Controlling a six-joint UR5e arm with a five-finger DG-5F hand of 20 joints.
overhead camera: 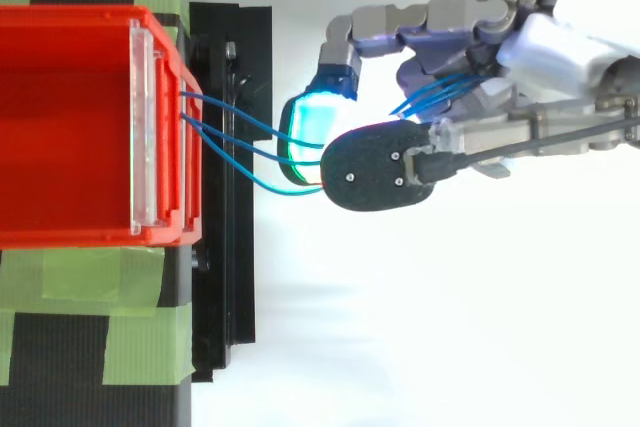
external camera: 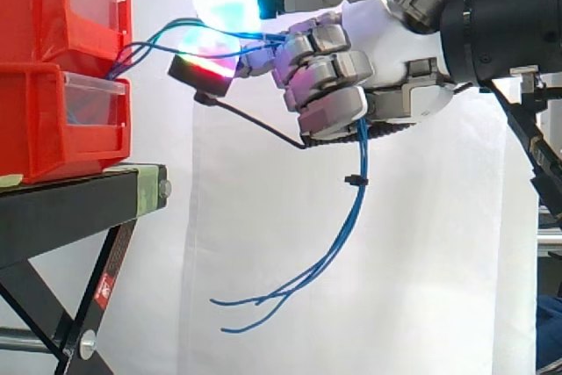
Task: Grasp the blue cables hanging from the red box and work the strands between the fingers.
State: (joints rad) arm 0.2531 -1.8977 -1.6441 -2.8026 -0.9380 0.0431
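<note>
Two red bins sit stacked at the left edge of the side view, the upper bin [external camera: 53, 6] on the lower bin [external camera: 53, 120], both on a black stand [external camera: 79, 208] before a white curtain [external camera: 263, 243]. In the top view, green tape [overhead camera: 90, 287] lies across the stand beside the bin. The blue cables [external camera: 360, 160] leave the bins' front where the two meet and run rightward, nearly level, across the open gap to the robot hand [external camera: 351, 68] in the upper right of the frame. From above, three strands [overhead camera: 262, 152] fan out from the bin wall and converge under the glowing fingertips [overhead camera: 310, 122]. The robot hand is closed on the cables, its fingers curled round the strands. Past the fingers the cables turn and hang downward, then sweep back to the left, with the loose ends pointing left in the lower middle of the side view. A small black tie [external camera: 356, 180] binds the hanging part.
</note>
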